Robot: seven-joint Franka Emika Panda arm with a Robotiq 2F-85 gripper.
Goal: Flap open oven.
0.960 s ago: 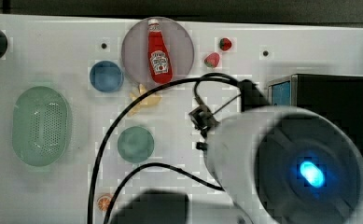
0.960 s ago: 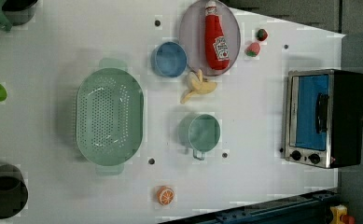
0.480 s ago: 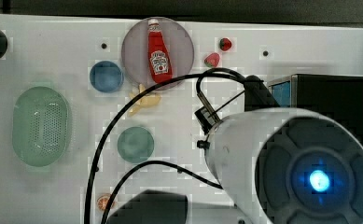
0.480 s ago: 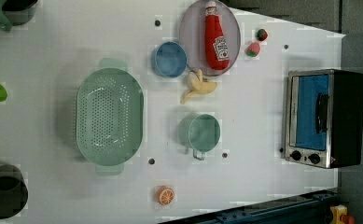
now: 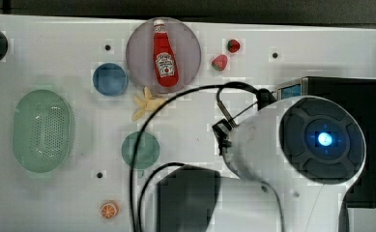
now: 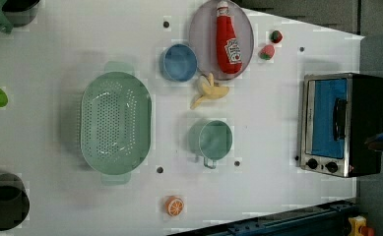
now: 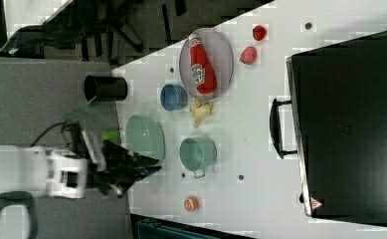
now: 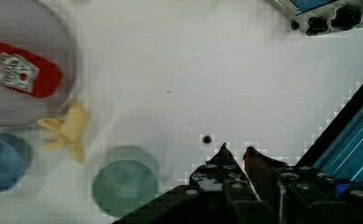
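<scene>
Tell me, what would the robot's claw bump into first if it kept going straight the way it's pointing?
Most likely the bare white table. In the wrist view the claw aims at empty tabletop near a small dark hole, not at the oven. Depth is hard to judge.

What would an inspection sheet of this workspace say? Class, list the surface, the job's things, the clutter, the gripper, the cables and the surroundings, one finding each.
Surface: white table with small dark holes.
Job's things: oven, glass door shut, handle untouched.
Clutter: ketchup bottle lying on a grey plate; blue bowl; banana; green colander; green cup; orange slice; two strawberries.
Gripper: gripper nearly shut, holding nothing, above bare table.
Cables: black cables looping from the arm.
Surroundings: black cup at the table's edge; grey floor.
</scene>
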